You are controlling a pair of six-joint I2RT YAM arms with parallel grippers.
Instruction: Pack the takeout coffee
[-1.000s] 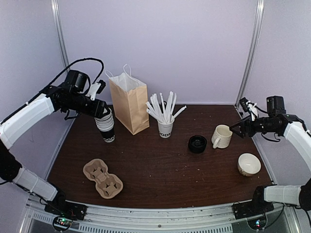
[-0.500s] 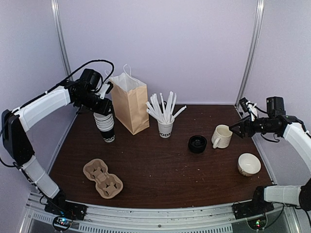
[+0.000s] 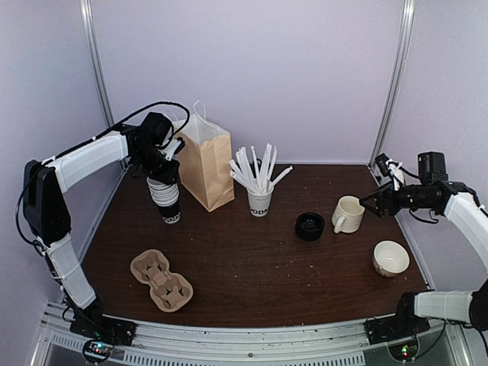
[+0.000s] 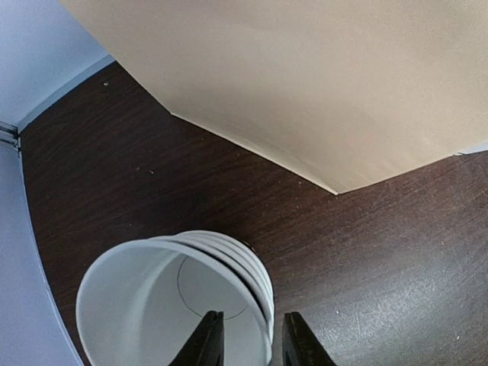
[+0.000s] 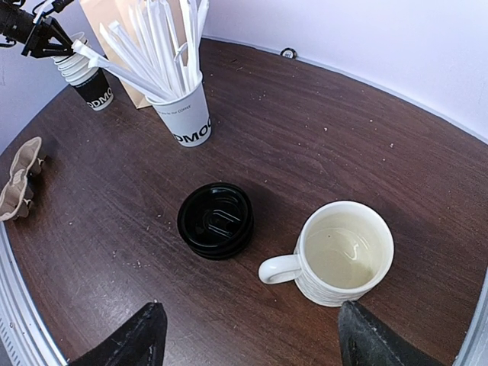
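**Finding.** The takeout coffee, meaning a dark lettered cup under a black lid, appears in no view; it is judged not yet made up. Its likely parts lie well apart on the dark brown wooden table point(image 3: 252, 267).
- A stack of white-rimmed paper cups point(image 3: 165, 197), the lowest showing a black lettered body, stands at back left, just beside the tan paper carrier bag point(image 3: 204, 164).
- A round black plastic lid point(image 5: 216, 219), possibly more than one stacked, lies right of centre near a cream ceramic mug point(image 5: 347, 255).

**Left gripper** point(image 4: 248, 335). It is poised over the stack. Its fingers stand narrowly apart astride the near wall of the top cup, one inside and one outside. Whether the pads bear on the wall cannot be told.

**Right gripper** point(image 5: 252, 320). It is spread wide and empty, hovering above the lid and mug.

**Assessment.** The step in hand is separating one cup from the stack, so the task is at an early stage. The next move calls for a firm pinch on that single wall and a straight lift. That should keep the nested cups below from coming away or toppling against the bag.
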